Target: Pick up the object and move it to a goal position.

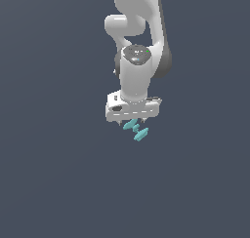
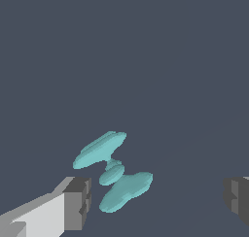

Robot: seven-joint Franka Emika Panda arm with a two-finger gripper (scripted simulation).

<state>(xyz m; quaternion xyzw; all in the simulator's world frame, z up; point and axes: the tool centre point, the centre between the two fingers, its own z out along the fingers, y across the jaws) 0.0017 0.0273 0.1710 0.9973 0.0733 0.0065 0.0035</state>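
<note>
I see a smooth, matt teal zigzag plastic-looking piece [image 2: 113, 170], a glossy white tool [image 1: 133, 122] with matt grey pads [image 2: 78, 203].

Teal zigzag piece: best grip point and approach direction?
Judging from the wrist view, grip the teal piece at its narrow middle waist, between the two wide lobes, coming straight down from above. The open gripper already has one finger beside it; the lobes either side should keep it from sliding out.
</note>
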